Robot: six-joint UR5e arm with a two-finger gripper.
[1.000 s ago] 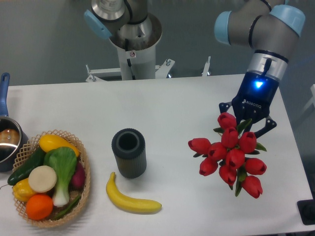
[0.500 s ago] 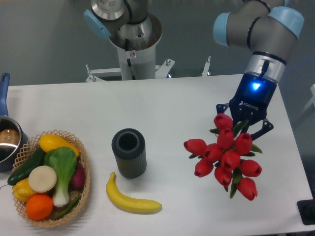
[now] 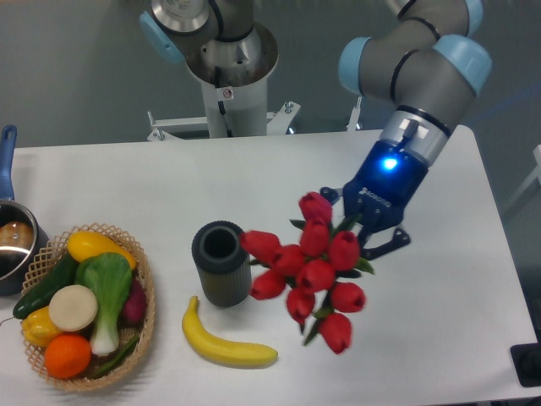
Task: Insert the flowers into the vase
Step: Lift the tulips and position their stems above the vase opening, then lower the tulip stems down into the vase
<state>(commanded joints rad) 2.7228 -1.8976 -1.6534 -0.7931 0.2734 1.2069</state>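
The flowers [image 3: 308,269] are a bunch of red tulip buds with green leaves, held in the air with the buds facing the camera. My gripper [image 3: 365,225] is shut on their stems, which are hidden behind the buds. The vase [image 3: 221,262] is a short dark grey ribbed cylinder standing upright on the white table, mouth up and empty. The bunch hangs just right of the vase, its leftmost bud near the vase's rim.
A yellow banana [image 3: 225,342] lies in front of the vase. A wicker basket [image 3: 144,326] of fruit and vegetables sits at the front left. A steel pot [image 3: 15,245] with a blue handle is at the left edge. The robot base [image 3: 226,68] stands behind the table.
My gripper has carried the flowers left across the table, from the right side to just beside the vase. The vase and other objects have not moved.
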